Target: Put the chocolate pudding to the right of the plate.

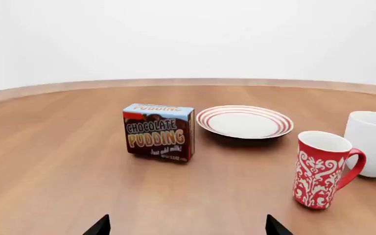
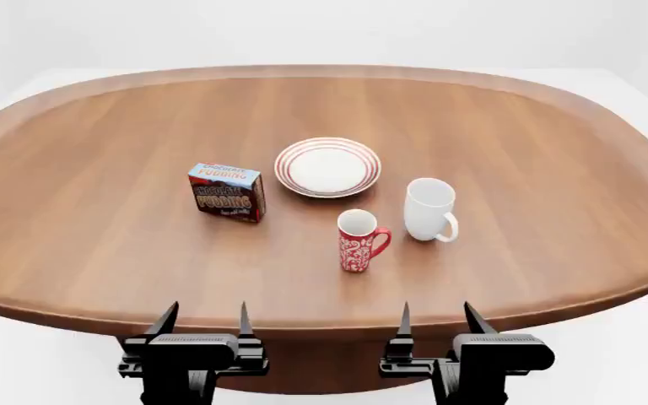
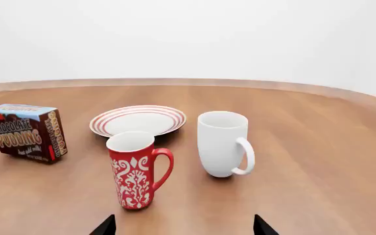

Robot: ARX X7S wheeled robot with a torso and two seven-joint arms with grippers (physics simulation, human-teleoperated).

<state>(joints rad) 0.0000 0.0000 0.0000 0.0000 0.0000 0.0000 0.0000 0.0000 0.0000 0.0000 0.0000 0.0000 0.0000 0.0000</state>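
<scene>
Pudding box (image 2: 226, 191) stands upright on the wooden table (image 2: 549, 160), just left of the plate (image 2: 327, 166), a small gap between them. Red mug (image 2: 358, 240) sits nearer the robot than the plate; white mug (image 2: 430, 209) beside it to the right. Left gripper (image 2: 203, 319) and right gripper (image 2: 435, 318) hang at the near table edge, well apart from everything, fingers spread, nothing between them. Arms cut off by the lower frame edge. In the wrist views only dark fingertips (image 1: 99, 226) show. Small print on the box is hard to read.
</scene>
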